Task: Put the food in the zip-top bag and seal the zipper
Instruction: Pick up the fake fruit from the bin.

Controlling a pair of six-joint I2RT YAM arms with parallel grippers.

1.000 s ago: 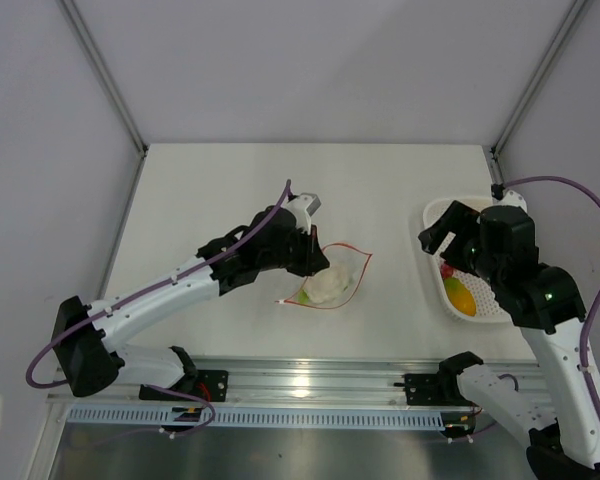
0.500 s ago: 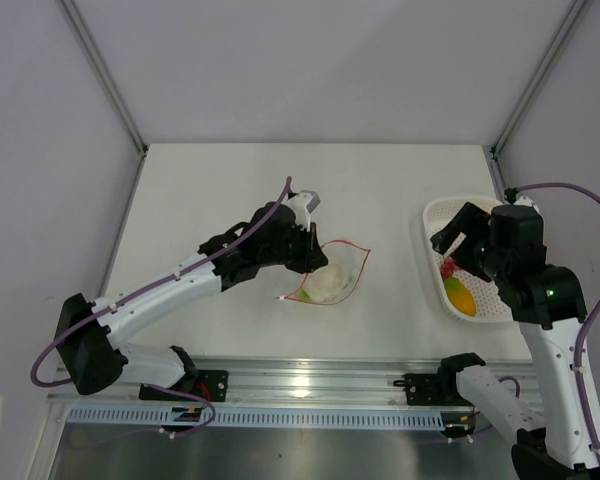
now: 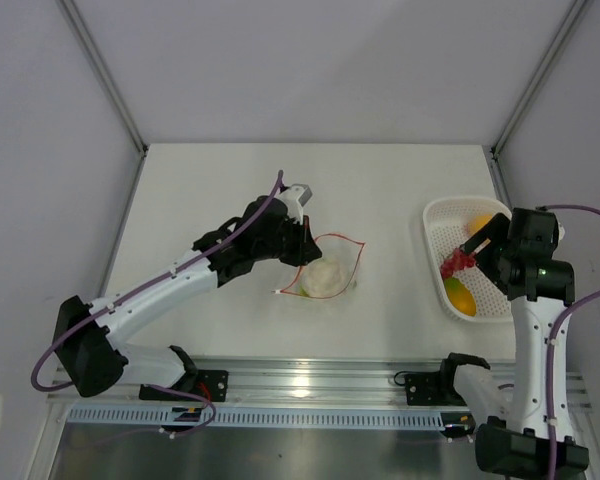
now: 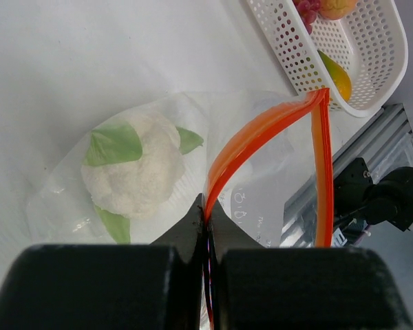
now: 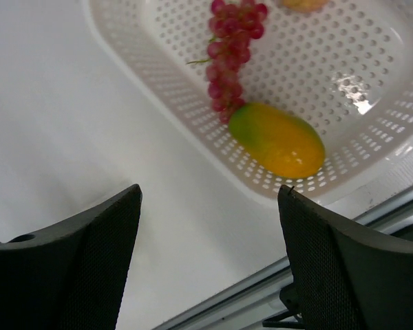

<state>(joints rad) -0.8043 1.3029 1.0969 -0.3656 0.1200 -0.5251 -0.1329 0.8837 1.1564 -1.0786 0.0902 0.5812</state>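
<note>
My left gripper (image 4: 206, 214) is pinched tight on the zipper (image 4: 261, 134), with the cauliflower (image 4: 134, 172) inside the zip-top bag (image 4: 272, 206). My right gripper (image 5: 208, 206) gapes wide and empty beside the basket (image 5: 144, 86).

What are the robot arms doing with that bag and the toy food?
The left gripper is pinched shut on the red zipper of the clear bag, lifting its mouth open. A toy cauliflower sits inside the bag. The right gripper is open and holds nothing, by the white basket. The grapes, a mango and an orange fruit lie in the basket, not yet bagged. The bag is not sealed.
</note>
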